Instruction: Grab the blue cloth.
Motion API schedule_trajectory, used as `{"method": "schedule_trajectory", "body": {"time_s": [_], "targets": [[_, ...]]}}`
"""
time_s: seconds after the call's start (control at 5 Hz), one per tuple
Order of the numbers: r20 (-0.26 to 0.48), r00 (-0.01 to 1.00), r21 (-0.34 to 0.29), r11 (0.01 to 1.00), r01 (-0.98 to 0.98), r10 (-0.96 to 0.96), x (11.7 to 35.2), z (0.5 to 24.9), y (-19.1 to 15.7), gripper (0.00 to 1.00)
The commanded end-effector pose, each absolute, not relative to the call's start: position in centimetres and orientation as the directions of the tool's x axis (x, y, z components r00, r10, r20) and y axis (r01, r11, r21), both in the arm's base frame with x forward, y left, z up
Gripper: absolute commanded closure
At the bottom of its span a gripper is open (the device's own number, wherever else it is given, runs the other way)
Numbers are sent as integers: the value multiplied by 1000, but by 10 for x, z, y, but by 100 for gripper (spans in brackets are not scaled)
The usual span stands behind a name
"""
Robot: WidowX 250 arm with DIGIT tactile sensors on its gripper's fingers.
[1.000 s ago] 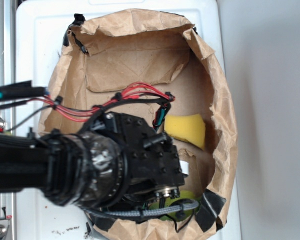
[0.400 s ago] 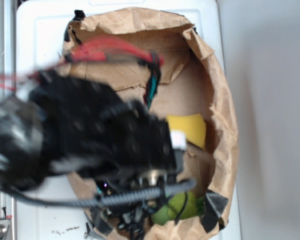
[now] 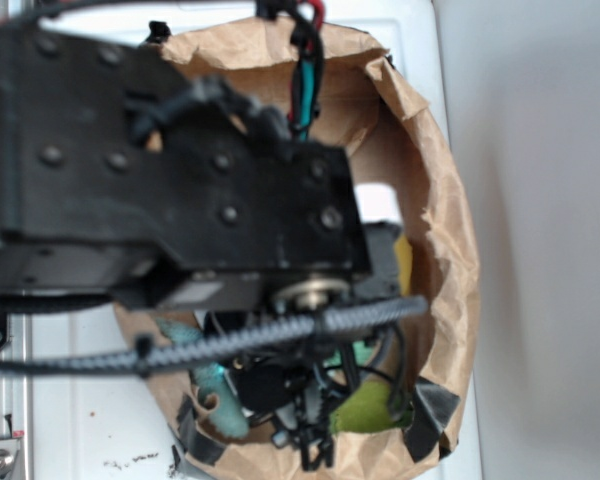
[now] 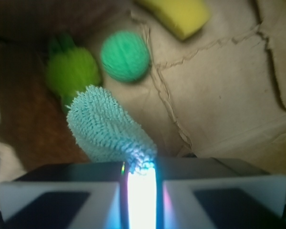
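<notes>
Blue cloth: I saw the blue cloth [image 4: 108, 128] pinched by one end at the hand [image 4: 140, 167], the rest of it hanging free above the paper liner [image 4: 219, 95], over the brown floor near the green pieces.
Hand: from the wrist view I judged its two fingers together on the cloth's end, with only a bright narrow slit between them.
Change: a second before, the arm [image 3: 160, 190] sat low in the liner and I saw no cloth; now the arm had come up toward the camera and a teal strip [image 3: 218, 385] dangled below it in the exterior view.
Meaning: I took the grab as made and the lift as under way; the hold was only on a tip, so it could slip.
Count: one blue cloth, one teal-green ball [image 4: 125, 56], one spiky lime toy [image 4: 71, 71], one yellow sponge [image 4: 178, 14].
</notes>
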State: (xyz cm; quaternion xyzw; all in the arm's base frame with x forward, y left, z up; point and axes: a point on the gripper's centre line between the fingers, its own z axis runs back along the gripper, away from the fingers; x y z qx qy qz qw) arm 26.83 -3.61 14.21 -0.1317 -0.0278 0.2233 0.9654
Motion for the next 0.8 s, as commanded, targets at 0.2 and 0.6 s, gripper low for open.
{"method": "schedule_trajectory", "body": {"time_s": [0.2,0.6], "targets": [[327,635,-172,705,-688,700,264,183,-14,100],[317,586,-150,650,-745,745,257,192,7,100]]}}
